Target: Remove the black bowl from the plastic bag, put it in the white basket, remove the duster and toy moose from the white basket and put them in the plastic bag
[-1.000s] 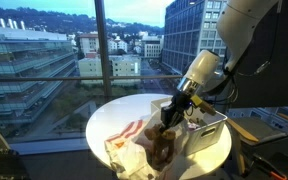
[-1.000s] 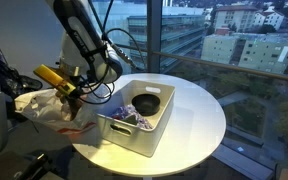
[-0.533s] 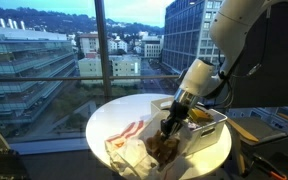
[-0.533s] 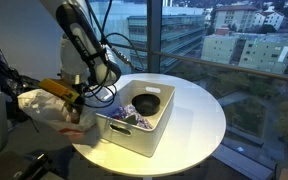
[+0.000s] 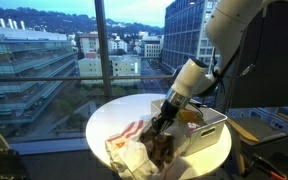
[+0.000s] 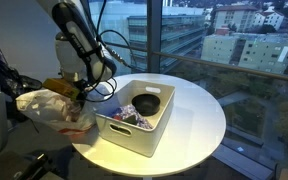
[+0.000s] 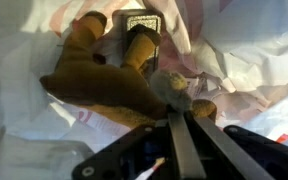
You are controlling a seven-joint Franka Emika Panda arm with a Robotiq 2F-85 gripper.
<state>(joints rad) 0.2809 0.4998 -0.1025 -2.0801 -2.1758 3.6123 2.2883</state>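
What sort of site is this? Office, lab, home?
Probably a high-floor office or lab: floor-to-ceiling windows look out over city buildings, with a round white table and loose cabling by the glass.

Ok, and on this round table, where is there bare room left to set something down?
Widest bare patch: the table top between the white basket and the rim away from the arm. Crowded: the opposite side, where the plastic bag lies beside the basket and the tool grips the toy moose inside it. The basket itself holds the black bowl.
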